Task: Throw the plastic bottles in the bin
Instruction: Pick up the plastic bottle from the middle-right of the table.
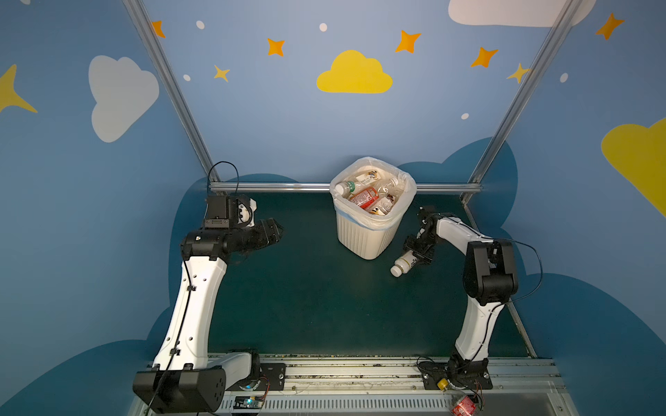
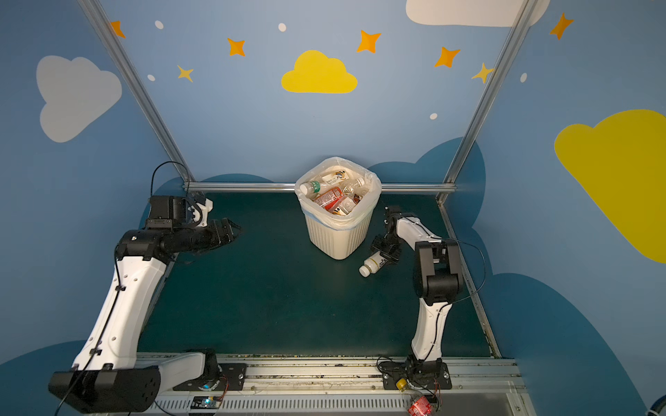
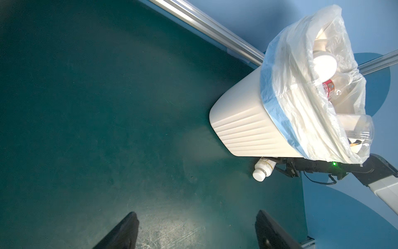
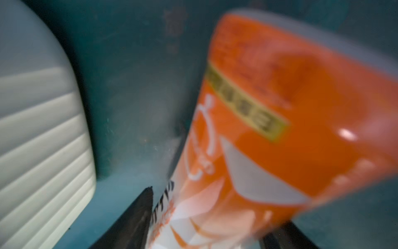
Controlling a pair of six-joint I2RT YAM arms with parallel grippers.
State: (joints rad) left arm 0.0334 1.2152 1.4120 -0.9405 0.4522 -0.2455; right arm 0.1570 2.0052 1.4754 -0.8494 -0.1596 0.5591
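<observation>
The cream-white bin (image 1: 364, 237) (image 2: 335, 237) stands at the back of the green mat, lined with a white bag. Several plastic bottles (image 1: 367, 196) lie inside it. Just right of the bin's base lies an orange-labelled plastic bottle (image 1: 404, 263) (image 2: 373, 264) (image 4: 269, 129) with a white cap. My right gripper (image 1: 418, 254) (image 4: 215, 211) is closing on its body, low over the mat. My left gripper (image 1: 275, 230) (image 3: 197, 213) hovers open left of the bin, with nothing between its fingers. The left wrist view shows the bin (image 3: 243, 129) and the bottle (image 3: 263, 169).
A red-labelled bottle with a yellow cap (image 1: 457, 399) (image 2: 418, 401) lies off the mat by the right arm's base. Aluminium rails (image 1: 274, 186) border the mat at the back and sides. The bin's ribbed wall (image 4: 38, 129) is close to the right gripper.
</observation>
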